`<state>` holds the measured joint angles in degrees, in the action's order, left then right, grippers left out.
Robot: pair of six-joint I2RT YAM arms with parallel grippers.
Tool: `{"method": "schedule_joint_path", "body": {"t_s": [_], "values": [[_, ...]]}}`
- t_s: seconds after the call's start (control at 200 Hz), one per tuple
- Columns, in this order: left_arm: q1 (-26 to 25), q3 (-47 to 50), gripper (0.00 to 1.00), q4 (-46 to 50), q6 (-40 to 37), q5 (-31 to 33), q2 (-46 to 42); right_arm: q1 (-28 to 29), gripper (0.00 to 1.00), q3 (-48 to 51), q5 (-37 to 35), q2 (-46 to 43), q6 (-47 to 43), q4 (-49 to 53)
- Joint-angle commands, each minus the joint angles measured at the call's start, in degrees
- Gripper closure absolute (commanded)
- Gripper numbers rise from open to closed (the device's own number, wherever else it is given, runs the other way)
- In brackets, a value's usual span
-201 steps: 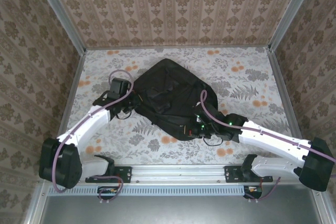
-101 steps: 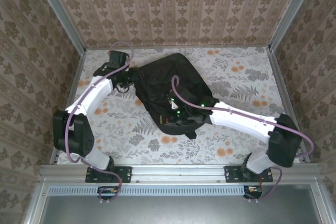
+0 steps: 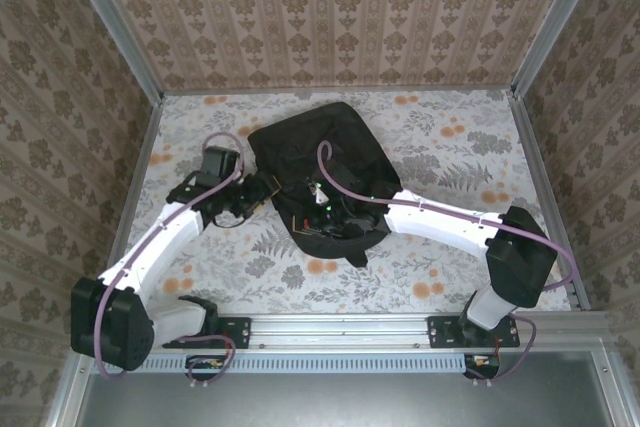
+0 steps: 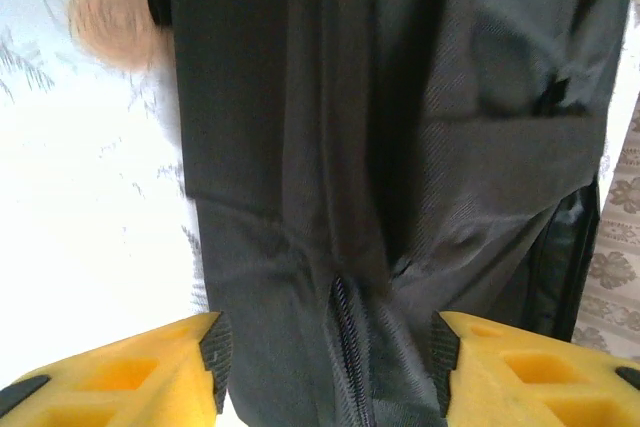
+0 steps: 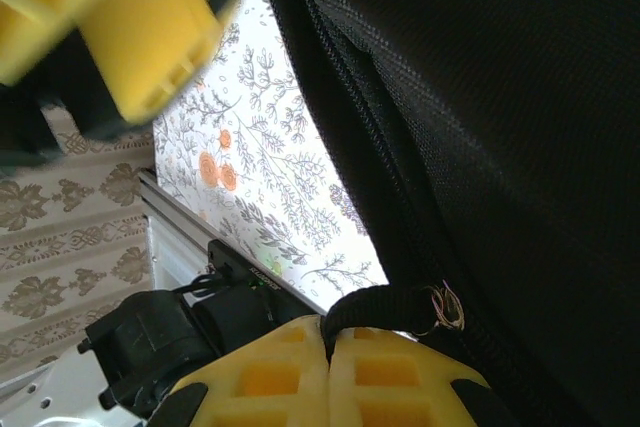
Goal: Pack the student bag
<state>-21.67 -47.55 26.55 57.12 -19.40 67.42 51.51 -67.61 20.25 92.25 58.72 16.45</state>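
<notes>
Black student bag (image 3: 305,142), floral table (image 3: 455,162)

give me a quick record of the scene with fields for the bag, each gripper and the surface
bag: student bag, black, lying flat on the table
left gripper: open, fingers either side of the bag's zipper, at the bag's left side
right gripper: shut on loop of the bag
surface: floral-patterned table cover
</notes>
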Motion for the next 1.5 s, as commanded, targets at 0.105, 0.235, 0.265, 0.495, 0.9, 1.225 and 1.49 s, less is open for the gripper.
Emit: {"method": "schedule_joint_path", "body": {"t_s": [0.105, 0.235, 0.265, 0.495, 0.9, 1.225, 1.49], "values": [[-2.38, 2.41, 0.51, -5.37, 6.12, -0.09, 1.23, -0.42, 1.0, 2.04, 1.72, -0.75, 1.64, -4.27], [-4.12, 3.75, 0.6, -8.06, 7.09, 0.53, 1.81, -0.5, 1.0, 2.43, 2.03, -0.69, 1.73, -4.53], [-4.09, 3.89, 0.63, -8.11, 7.0, 0.95, 1.85, -0.58, 1.0, 2.53, 2.15, -0.58, 1.68, -4.58], [-4.11, 5.36, 0.88, -7.69, 6.28, 2.66, -0.73, -0.8, 1.0, 3.14, 2.78, -0.49, 1.61, -5.18], [-0.83, 5.1, 1.0, -4.08, 0.71, 5.4, -4.14, -0.46, 1.0, 1.82, 4.97, -0.59, -2.72, 1.95], [2.14, 4.75, 1.0, -3.03, -2.87, 4.73, -5.01, -1.06, 1.0, 3.7, 6.44, -3.73, -4.38, 5.62], [-0.26, 5.9, 0.57, 1.09, 0.53, 2.54, -9.86, -1.08, 1.0, 0.59, 9.39, -0.33, 0.29, -0.29]]}}
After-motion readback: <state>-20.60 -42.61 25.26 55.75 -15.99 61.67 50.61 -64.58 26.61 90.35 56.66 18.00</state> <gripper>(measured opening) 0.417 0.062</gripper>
